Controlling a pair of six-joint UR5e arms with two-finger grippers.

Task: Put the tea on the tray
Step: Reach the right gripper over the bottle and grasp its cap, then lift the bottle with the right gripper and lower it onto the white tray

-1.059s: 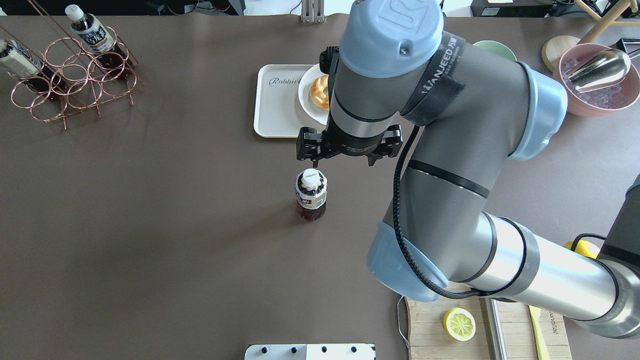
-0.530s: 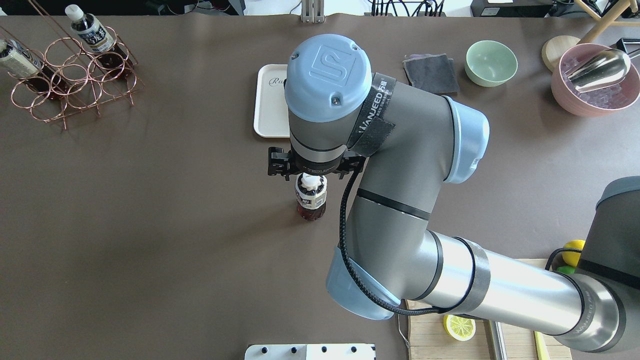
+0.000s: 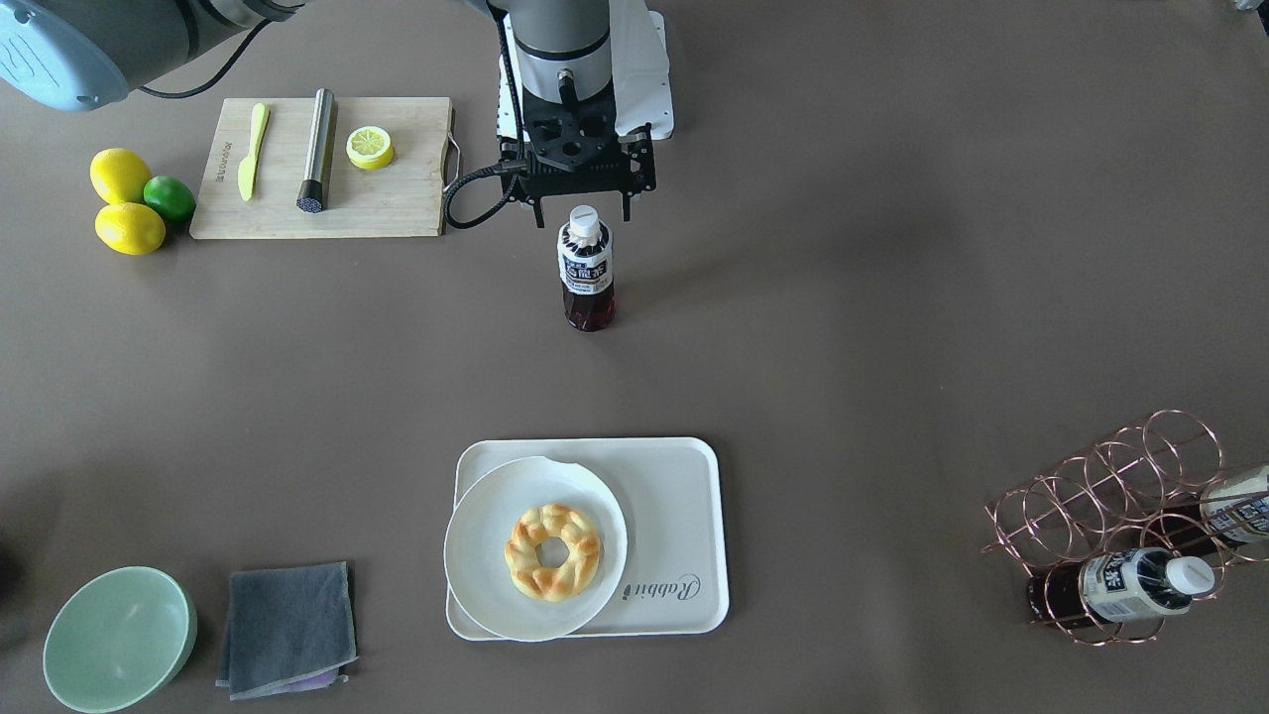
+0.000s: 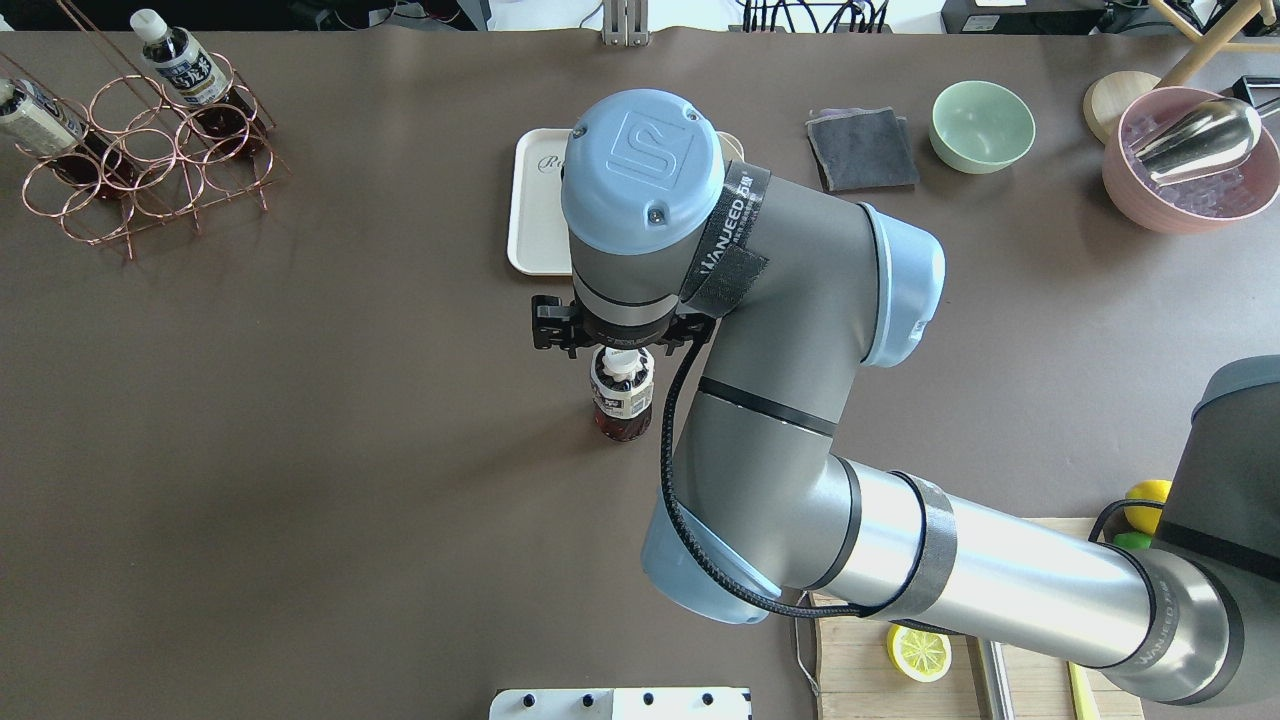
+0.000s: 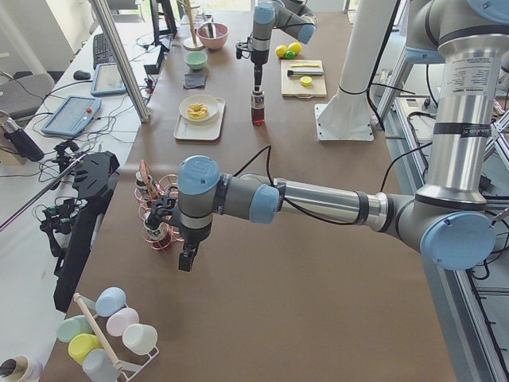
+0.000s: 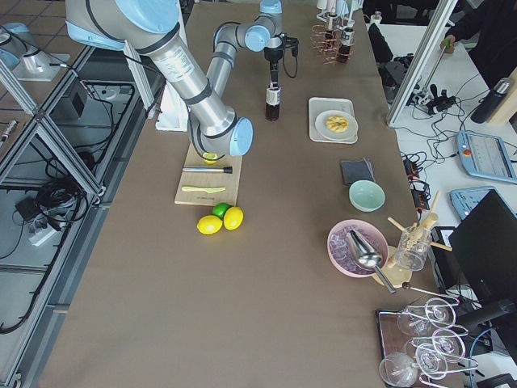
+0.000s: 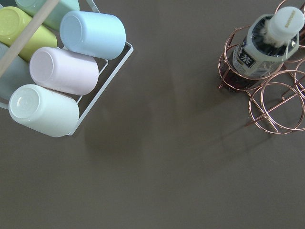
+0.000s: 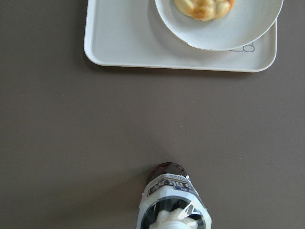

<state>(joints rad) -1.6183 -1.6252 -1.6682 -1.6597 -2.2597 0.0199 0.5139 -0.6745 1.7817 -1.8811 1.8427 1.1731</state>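
Hovering my right gripper [image 3: 584,220] above the tea bottle [image 3: 587,273], jaws spread to straddle its cap [image 3: 585,212]; tray [image 3: 679,496] lies beyond.

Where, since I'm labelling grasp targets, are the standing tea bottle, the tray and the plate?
tea bottle [image 3: 585,264], front-facing view, on its label.
tray [image 3: 679,504], front-facing view, bare floor beside the plate.
plate [image 3: 474,551], front-facing view, bare surface beside the pastry.

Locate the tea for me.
In the front-facing view, the tea stands upright mid-table, just under the right gripper, apart from the tray.
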